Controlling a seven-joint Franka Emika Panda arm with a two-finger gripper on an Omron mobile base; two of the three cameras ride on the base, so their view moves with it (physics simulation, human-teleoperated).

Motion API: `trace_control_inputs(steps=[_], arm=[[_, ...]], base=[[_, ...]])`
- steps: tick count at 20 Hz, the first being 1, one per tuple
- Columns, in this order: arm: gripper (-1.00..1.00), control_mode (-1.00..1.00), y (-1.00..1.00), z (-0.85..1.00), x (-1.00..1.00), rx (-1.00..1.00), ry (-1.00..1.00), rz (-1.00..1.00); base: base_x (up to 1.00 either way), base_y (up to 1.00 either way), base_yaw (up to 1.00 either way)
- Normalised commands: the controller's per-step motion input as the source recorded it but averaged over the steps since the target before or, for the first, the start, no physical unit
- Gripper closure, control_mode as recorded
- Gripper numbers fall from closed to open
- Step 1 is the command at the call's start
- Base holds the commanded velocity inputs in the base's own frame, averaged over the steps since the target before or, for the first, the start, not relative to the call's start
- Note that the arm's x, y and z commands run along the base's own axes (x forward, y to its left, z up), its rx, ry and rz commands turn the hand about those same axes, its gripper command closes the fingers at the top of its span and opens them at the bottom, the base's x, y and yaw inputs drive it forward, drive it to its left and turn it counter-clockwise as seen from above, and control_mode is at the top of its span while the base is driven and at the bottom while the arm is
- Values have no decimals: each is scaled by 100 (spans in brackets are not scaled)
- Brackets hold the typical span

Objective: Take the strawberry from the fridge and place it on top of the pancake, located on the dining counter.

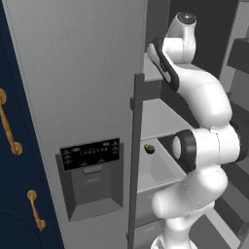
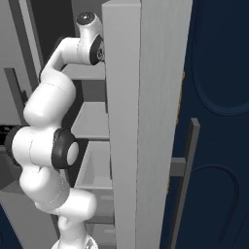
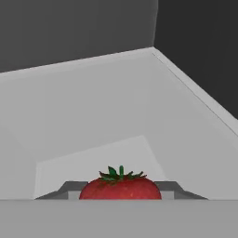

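Half strawberry (image 3: 120,187) visible — fingers (image 3: 69,190) flank it, contact unclear.

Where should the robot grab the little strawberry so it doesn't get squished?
Best around its fat red middle. In the hand view the strawberry sits on the light grey fridge shelf, leafy green top up, between the two dark fingers. One finger on each rounded side, below the leaves, closing gently, should probably hold it. Whether they touch it yet is unclear.
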Motion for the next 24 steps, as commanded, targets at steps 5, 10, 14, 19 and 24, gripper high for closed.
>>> trace_control_inputs(steps=[5, 10, 14, 19, 24], arm=[[100, -100, 5, 3, -100, 0, -22, 0], [100, -100, 0, 5, -100, -2, 0, -2], [100, -100, -2, 0, -100, 0, 0, -4], [100, -100, 0, 0, -96, 0, 14, -2], [100, -100, 0, -6, -90, 0, 16, 0]], base=[[0, 0, 0], [0, 0, 0], [0, 0, 0], [0, 0, 0], [0, 0, 0]])
